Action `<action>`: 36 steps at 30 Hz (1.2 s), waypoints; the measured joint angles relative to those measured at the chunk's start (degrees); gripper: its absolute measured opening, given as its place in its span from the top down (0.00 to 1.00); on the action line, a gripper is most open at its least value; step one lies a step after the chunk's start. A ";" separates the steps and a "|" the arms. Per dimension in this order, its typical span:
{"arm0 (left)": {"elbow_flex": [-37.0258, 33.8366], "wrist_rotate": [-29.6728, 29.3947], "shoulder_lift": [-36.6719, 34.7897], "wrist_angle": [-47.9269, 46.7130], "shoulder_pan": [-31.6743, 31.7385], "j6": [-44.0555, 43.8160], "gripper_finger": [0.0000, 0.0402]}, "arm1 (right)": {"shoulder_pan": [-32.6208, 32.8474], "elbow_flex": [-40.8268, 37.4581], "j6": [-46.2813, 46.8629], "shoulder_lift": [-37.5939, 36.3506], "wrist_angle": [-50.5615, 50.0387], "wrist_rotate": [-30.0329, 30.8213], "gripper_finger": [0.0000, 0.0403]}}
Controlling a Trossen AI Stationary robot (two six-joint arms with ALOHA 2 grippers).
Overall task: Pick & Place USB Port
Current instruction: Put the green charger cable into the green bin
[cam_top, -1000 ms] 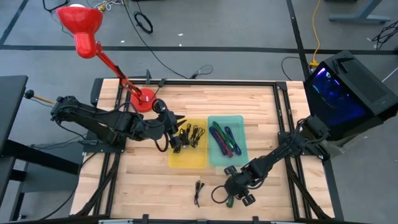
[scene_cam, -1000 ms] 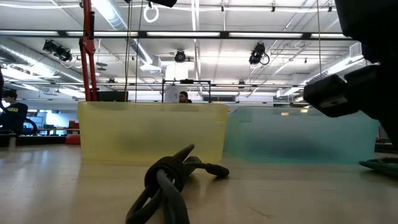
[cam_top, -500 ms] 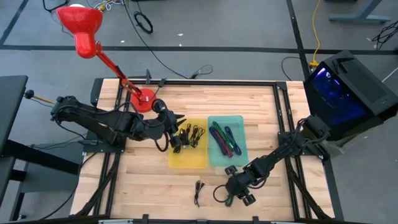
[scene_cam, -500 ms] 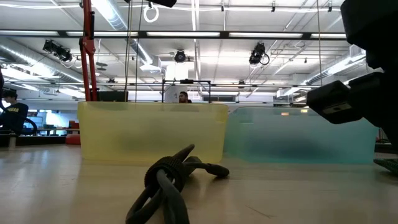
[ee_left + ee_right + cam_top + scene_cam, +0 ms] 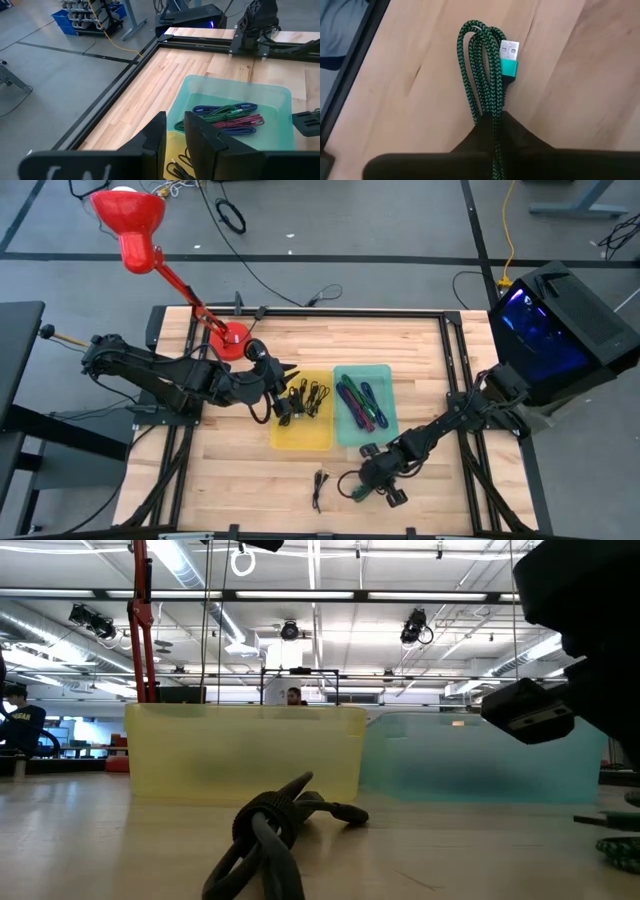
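My right gripper (image 5: 360,483) is near the table's front edge, in front of the teal bin (image 5: 384,372). It is shut on a coiled green braided USB cable (image 5: 482,75) with a silver plug (image 5: 509,51). A black coiled cable (image 5: 320,483) lies on the wood to its left and shows close up in the low view (image 5: 268,830). My left gripper (image 5: 288,378) hovers open and empty over the far left part of the yellow bin (image 5: 300,442), which holds black cables. The teal bin (image 5: 280,97) holds coloured cables (image 5: 227,116). My right gripper pinches the green cable's bundled strands at one end of the coil (image 5: 495,116) between its two shut fingers. The coil reaches straight out past the fingertips, with the plug at its free end. Whether the free end rests on the wood, I cannot tell.
A red desk lamp (image 5: 232,338) stands at the table's far left, its arm reaching out over the far edge. A black metal frame (image 5: 450,360) runs round the table top. Bare wood lies left of the bins and along the front.
My right gripper has gone a little toward the table's left and far edge, taking the green cable with it. The left arm has kept still.
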 joint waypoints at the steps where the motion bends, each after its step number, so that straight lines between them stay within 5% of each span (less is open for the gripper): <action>1: 0.00 0.00 0.00 0.00 0.00 0.02 0.82 | -0.17 0.50 -0.30 -0.03 -0.16 0.22 0.99; 12: 0.02 0.00 -0.02 -0.60 -0.01 0.55 0.82 | -3.02 5.79 -2.11 -7.44 -1.66 1.12 1.00; 16: 0.02 0.00 -0.02 -1.01 0.00 0.55 0.82 | -3.98 7.34 -2.58 -11.79 -2.04 6.25 1.00; 25: 0.02 0.00 -0.02 -1.03 -0.01 0.52 0.82 | -9.08 7.79 3.88 -21.99 -2.00 30.83 1.00; 31: 0.02 0.00 -0.02 -1.18 -0.02 0.37 0.82 | -14.27 7.79 10.31 -22.45 -8.20 45.55 1.00; 36: 0.02 0.02 -0.02 -1.41 -0.02 0.26 0.82 | -18.57 7.79 19.15 -20.68 -13.65 51.47 1.00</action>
